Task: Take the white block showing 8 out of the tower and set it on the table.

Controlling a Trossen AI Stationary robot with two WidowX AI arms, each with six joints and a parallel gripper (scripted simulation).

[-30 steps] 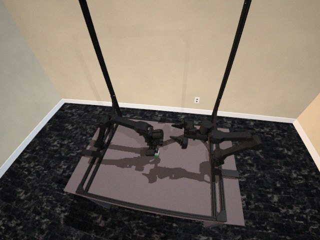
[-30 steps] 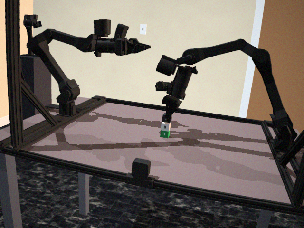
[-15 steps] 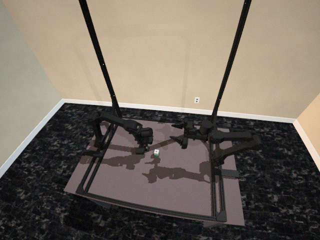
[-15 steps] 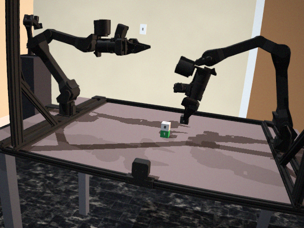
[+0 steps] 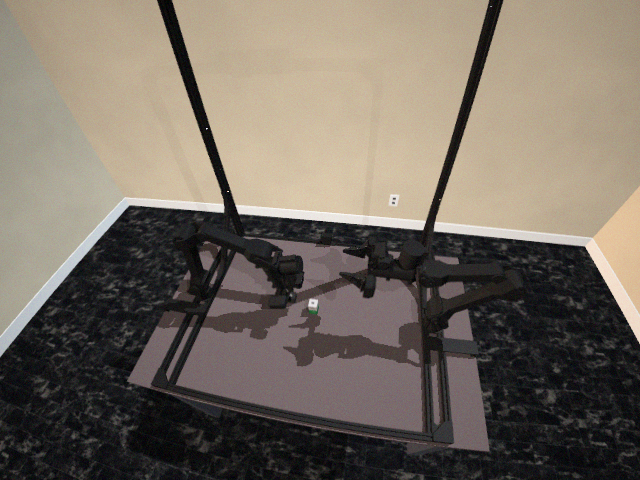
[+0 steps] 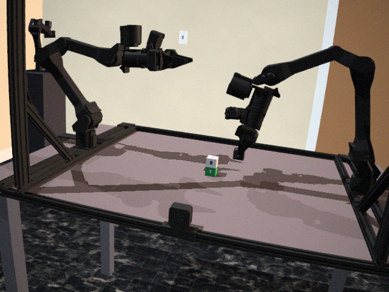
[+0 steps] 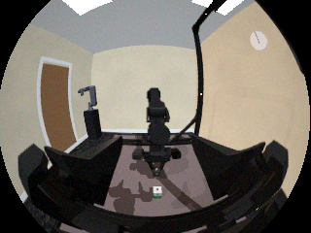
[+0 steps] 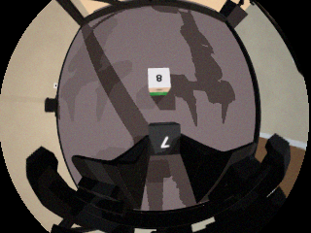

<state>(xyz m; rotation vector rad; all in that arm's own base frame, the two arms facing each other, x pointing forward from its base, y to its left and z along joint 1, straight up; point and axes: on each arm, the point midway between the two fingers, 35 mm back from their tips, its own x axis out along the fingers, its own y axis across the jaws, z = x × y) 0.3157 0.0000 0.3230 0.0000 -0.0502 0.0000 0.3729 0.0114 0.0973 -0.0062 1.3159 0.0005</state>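
Exterior view: the white block (image 5: 313, 303) (image 6: 211, 162) (image 7: 156, 189) (image 8: 158, 79), marked 8, is seated on the green block (image 5: 313, 311) (image 6: 210, 171) (image 7: 156, 196) (image 8: 158, 93), marked 1, which is borne by the surface (image 6: 151, 204), well in from its edges and corners. The black block (image 6: 237, 156) (image 7: 156, 172) (image 8: 164, 141), marked 7, is pinched in the right gripper (image 5: 291, 295) (image 6: 239, 149) (image 7: 156, 171) (image 8: 163, 138), raised above the surface and apart from the white block. The left gripper (image 5: 342, 262) (image 6: 191, 59) (image 7: 157, 140) is spread wide, with nothing held, and is pointed level, high above the surface.
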